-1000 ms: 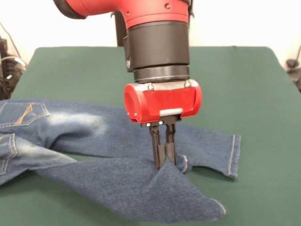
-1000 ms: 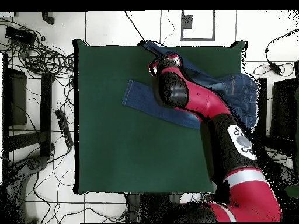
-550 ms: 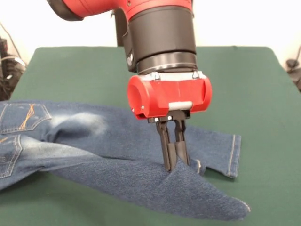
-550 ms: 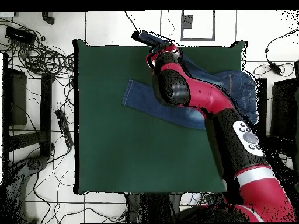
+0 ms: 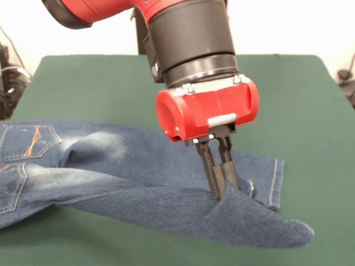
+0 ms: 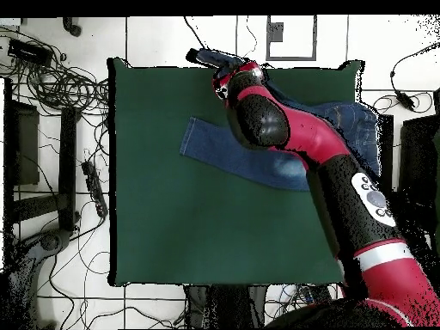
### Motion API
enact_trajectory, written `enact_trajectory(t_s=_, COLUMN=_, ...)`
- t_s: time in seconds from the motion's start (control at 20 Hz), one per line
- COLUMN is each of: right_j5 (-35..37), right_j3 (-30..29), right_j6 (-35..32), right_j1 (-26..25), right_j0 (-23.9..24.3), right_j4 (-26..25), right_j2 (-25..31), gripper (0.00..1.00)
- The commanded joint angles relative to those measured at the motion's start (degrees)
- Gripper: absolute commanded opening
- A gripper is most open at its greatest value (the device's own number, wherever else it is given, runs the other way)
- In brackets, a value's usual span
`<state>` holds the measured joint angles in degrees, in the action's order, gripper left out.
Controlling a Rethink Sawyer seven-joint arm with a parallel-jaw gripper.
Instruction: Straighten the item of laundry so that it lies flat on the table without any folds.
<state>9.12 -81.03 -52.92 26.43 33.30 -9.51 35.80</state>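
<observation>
Lying across the near half of the green desk point(image 5: 299, 94), the small jeans point(image 5: 127, 166) are far from flat. Their waist end, with the orange-stitched back pockets point(image 5: 28, 141), sits at the left edge in the front view. One leg runs flat to the right and ends in a hemmed cuff point(image 5: 275, 183). The other leg point(image 5: 222, 219) crosses nearer the camera and is lifted into a ridge at its far edge. The jaws point(image 5: 222, 185) are pressed together, pinching that ridge of denim, with the black fingers point(image 5: 212, 169) tilted slightly. The red and black arm point(image 6: 326, 155) comes down from above; in the overhead view it covers much of the jeans.
</observation>
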Motion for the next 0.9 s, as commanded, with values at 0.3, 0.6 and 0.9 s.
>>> enact_trajectory(t_s=0.3, right_j5=34.3, right_j3=10.9, right_j6=-9.4, right_j1=-6.7, right_j0=-9.3, right_j4=11.0, right_j2=1.4, gripper=0.00)
enact_trajectory(t_s=0.6, right_j5=42.4, right_j3=17.6, right_j6=-13.7, right_j1=-9.2, right_j0=-12.2, right_j4=12.7, right_j2=-1.7, gripper=0.00)
enact_trajectory(t_s=0.9, right_j5=43.6, right_j3=23.4, right_j6=-13.9, right_j1=-14.1, right_j0=-14.4, right_j4=11.0, right_j2=-5.7, gripper=0.00)
